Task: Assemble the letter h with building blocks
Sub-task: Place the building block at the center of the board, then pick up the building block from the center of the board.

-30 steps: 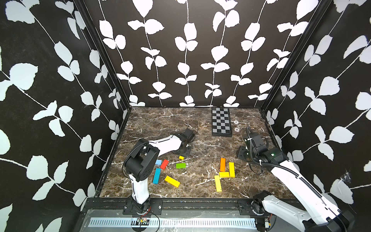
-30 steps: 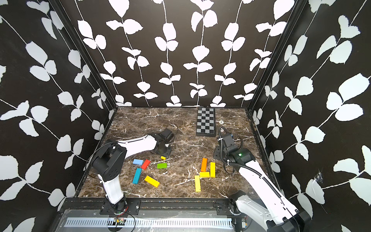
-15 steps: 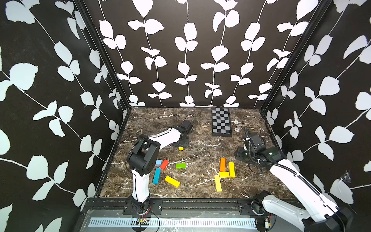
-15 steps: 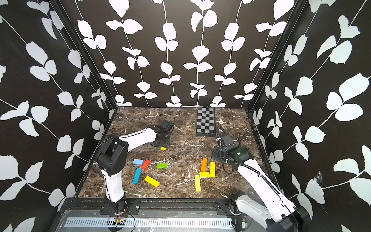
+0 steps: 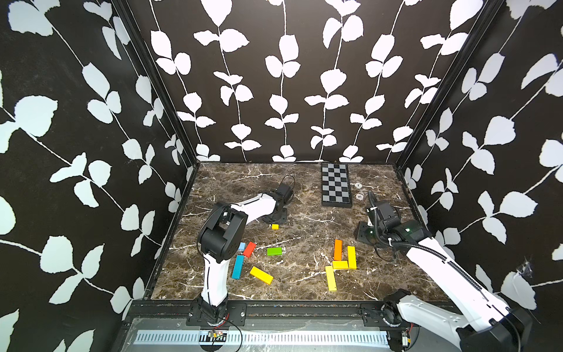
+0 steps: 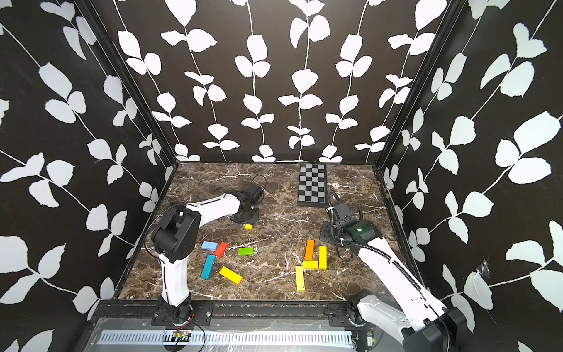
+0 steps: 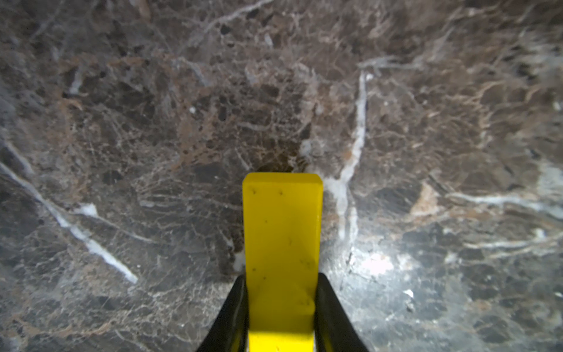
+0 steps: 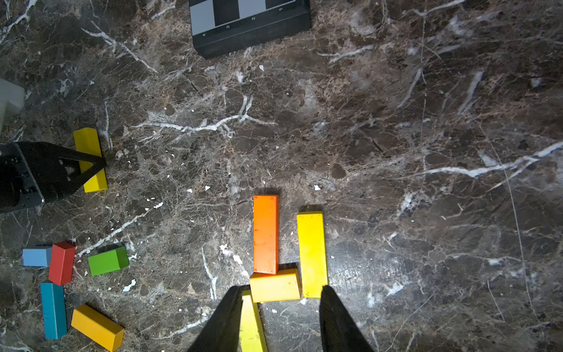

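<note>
Now the left gripper (image 7: 281,283) is clamping a yellow block (image 7: 281,225), while the right gripper (image 8: 281,289) is hanging narrowly open, empty.

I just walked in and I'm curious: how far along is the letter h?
Barely begun. Four blocks sit together, but not as an h: orange bar, yellow bar, short crosspiece and long yellow bar. The left hand grips another yellow block away from them; the right hand hangs open above. Left: setting that block, then adding more. How many more are needed, I can't tell.
</note>
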`<act>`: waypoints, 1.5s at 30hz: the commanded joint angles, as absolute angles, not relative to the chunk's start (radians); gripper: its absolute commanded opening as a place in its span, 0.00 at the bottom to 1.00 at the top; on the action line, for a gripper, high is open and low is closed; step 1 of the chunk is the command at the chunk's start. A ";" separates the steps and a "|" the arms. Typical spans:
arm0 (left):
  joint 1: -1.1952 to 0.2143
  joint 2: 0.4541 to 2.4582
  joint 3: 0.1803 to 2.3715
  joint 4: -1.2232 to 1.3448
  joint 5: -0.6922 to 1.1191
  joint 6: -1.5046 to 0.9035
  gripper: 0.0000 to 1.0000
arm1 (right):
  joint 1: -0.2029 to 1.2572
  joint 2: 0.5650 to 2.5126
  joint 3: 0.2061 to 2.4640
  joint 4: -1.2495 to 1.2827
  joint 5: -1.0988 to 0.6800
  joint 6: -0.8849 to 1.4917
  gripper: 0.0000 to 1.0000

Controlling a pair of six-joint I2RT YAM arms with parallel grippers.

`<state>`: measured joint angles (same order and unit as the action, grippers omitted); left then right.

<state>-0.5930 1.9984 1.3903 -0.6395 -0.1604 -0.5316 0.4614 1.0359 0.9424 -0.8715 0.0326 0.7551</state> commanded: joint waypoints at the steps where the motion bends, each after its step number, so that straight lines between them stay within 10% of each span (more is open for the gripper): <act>1: -0.586 2.009 1.420 -0.660 -0.157 -0.531 0.19 | 0.470 1.040 0.971 -0.861 0.037 0.758 0.42; 4: -0.584 2.016 1.424 -0.659 -0.156 -0.532 0.20 | 0.472 1.042 0.974 -0.864 0.036 0.758 0.41; 9: -0.584 2.006 1.420 -0.659 -0.149 -0.549 0.60 | 0.486 1.042 0.975 -0.877 0.044 0.760 0.50; 17: -0.584 1.868 1.406 -0.709 -0.206 -0.545 0.80 | 0.572 1.082 0.992 -0.890 0.096 0.773 0.71; 30: -0.648 1.365 1.008 -0.835 -0.140 -0.561 0.81 | 0.689 1.243 1.030 -0.866 0.117 0.744 0.73; 33: -0.800 1.385 1.003 -0.854 -0.124 -0.581 0.99 | 0.695 1.267 1.034 -0.845 0.125 0.761 0.73; 45: -0.873 1.580 0.958 -0.729 -0.101 -0.696 0.99 | 0.695 1.247 1.025 -0.865 0.131 0.774 0.77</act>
